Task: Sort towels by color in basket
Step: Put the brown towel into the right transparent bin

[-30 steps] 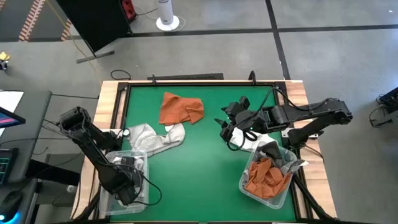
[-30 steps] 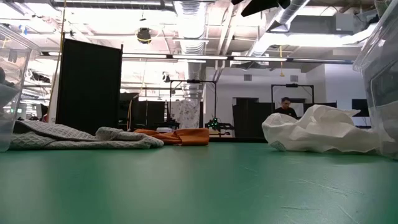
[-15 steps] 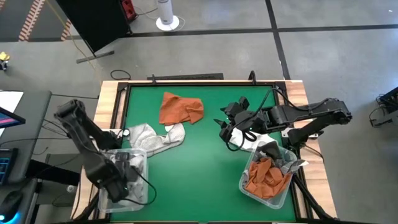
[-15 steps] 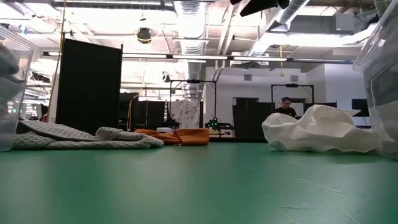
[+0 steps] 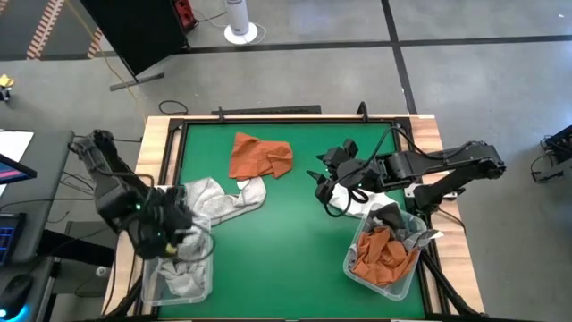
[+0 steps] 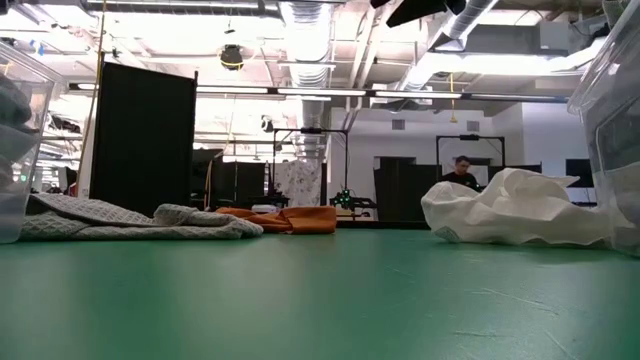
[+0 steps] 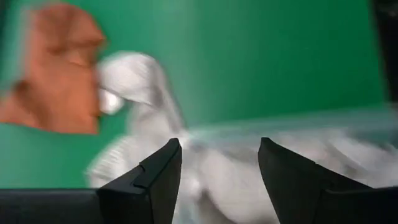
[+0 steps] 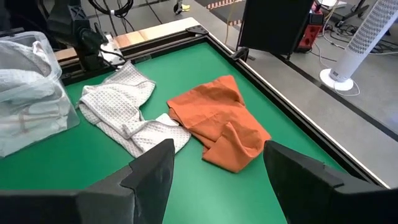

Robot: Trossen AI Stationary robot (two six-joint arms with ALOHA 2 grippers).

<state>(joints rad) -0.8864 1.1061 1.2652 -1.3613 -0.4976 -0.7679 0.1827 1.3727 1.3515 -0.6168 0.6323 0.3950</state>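
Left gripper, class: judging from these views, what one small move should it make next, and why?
Probably swing across to the checked towel beside the clear bin and descend onto it. The left gripper is open and empty above the bin, which already holds pale cloth, while that towel lies loose on the green table, overlapping the bin's edge.

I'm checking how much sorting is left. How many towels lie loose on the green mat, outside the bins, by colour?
Orange towel: 1
Checked towel: 1
White towel: 1
Total: 3
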